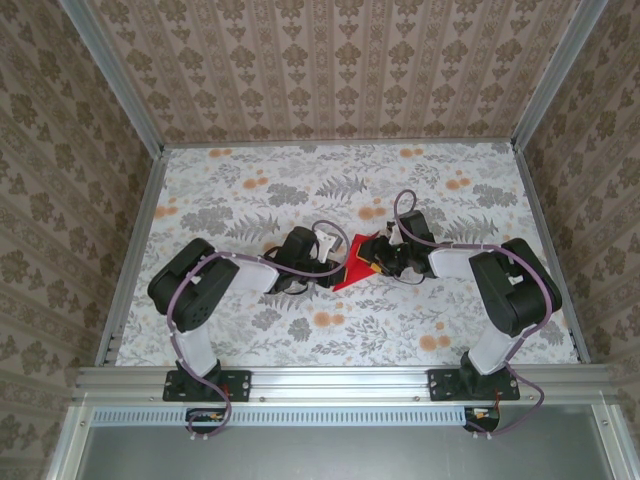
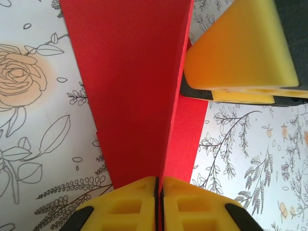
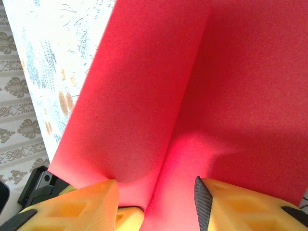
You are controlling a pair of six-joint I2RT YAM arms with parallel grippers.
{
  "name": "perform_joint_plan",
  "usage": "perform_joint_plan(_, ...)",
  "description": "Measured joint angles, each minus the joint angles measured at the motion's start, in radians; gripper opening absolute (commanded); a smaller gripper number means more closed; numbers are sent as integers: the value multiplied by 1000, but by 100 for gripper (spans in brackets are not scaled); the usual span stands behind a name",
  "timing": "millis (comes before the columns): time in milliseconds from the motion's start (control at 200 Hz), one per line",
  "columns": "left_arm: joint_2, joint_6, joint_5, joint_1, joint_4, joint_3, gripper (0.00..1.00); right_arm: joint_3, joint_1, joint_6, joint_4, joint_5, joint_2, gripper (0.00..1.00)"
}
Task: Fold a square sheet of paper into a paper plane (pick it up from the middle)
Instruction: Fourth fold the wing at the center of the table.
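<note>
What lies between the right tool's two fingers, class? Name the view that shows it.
The square sheet of paper, creased, passes between the right tool's parted fingers, shown in the right wrist view. The left tool pinches the same sheet.

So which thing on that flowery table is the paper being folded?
Look at the middle of the flowery table. There, between the robot's left hand and right hand, is a creased sheet of paper. It is the only bright red thing there; all around it is black, yellow or pale floral print.
</note>
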Motion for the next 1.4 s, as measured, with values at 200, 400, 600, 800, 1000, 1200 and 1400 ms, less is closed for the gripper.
perform_joint_plan(200,23,-25,18,11,5,10,12,0,0,-4,-2,0,13,51)
perform_joint_plan(400,27,-36,30,17,6,14,13,15,0,-8,-21,-2,27,53)
perform_joint_plan(600,31,-55,39,18,5,21,23,50,1,-27,-75,4,40,54)
perform_joint_plan(800,15,-86,40,38,-5,25,34,85,3,-44,-135,11,55,54)
perform_joint_plan(1000,-94,-125,-2,73,-51,13,44,125,10,-62,-201,32,68,55)
perform_joint_plan(1200,-177,-147,-35,77,-84,13,41,156,14,-81,-251,40,80,56)
perform_joint_plan(1400,-159,-171,4,76,-101,16,37,178,15,-86,-285,43,90,57)
